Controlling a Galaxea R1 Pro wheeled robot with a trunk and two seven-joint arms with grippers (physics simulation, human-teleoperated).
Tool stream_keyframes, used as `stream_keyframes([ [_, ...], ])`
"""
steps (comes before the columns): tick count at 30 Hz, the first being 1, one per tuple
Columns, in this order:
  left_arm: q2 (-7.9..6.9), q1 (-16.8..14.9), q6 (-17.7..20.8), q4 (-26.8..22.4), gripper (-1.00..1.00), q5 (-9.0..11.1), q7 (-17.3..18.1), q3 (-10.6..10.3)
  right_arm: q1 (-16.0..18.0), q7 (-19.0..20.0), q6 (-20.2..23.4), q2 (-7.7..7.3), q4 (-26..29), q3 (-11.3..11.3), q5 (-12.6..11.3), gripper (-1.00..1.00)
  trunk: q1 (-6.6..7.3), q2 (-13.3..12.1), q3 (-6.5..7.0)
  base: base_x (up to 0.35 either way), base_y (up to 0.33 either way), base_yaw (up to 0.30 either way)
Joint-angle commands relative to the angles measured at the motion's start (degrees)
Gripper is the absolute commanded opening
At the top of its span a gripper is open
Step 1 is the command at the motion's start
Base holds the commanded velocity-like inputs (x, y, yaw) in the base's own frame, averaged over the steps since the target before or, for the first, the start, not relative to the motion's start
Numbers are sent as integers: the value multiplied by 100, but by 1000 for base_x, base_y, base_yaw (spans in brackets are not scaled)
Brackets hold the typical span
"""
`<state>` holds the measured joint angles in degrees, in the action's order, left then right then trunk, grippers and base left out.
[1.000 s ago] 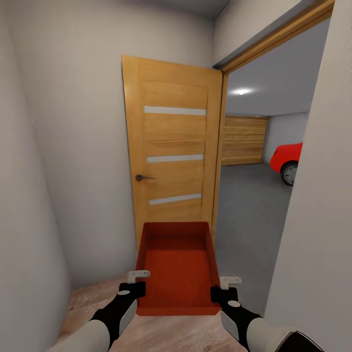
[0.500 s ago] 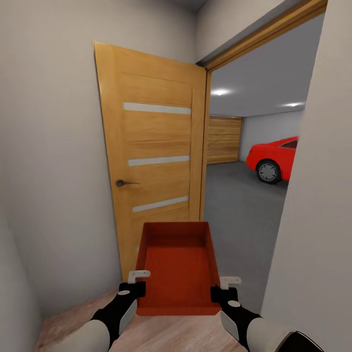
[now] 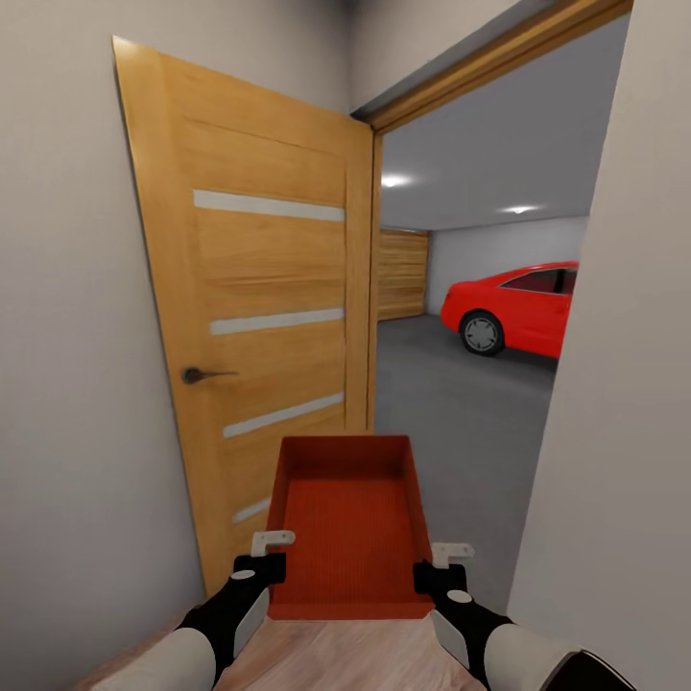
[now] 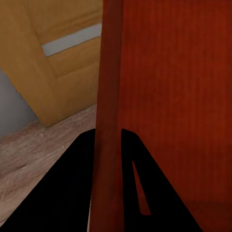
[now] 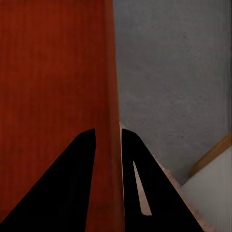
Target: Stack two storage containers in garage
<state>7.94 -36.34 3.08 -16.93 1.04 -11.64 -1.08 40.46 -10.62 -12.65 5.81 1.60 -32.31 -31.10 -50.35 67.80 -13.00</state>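
Head view: left hand [image 3: 272,559] & right hand [image 3: 438,564] both clamp container [image 3: 347,523] side walls.

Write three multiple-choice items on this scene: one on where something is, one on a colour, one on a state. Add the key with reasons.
1. Where is the car?
A. In the garage beyond the doorway
B. On the wood floor beside the robot
C. Behind the open door

2. What colour is the bin?
A. Blue
B. Orange-red
C. Green

3. How is the bin held?
A. By the left tool alone
B. It rests on the floor
C. Both tools clamp its side walls

Key: 1 A, the car stands on the grey floor past the door. 2 B, the bin is orange-red. 3 C, the left tool and the right tool each straddle a wall.
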Motion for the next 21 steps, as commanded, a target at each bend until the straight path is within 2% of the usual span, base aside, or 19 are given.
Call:
stream_keyframes([
  [1, -3, -5, 35, -20, -100, 309, -23, 169, 8, 16, -53, -1, -13, 72, -107, -100, -3, 4, -7, 280, 216, -285],
  [21, -12, -5, 35, -21, -100, 309, -23, 169, 7, 16, -53, -1, -14, 75, -117, -100, -3, 4, -7, 280, 216, -285],
])
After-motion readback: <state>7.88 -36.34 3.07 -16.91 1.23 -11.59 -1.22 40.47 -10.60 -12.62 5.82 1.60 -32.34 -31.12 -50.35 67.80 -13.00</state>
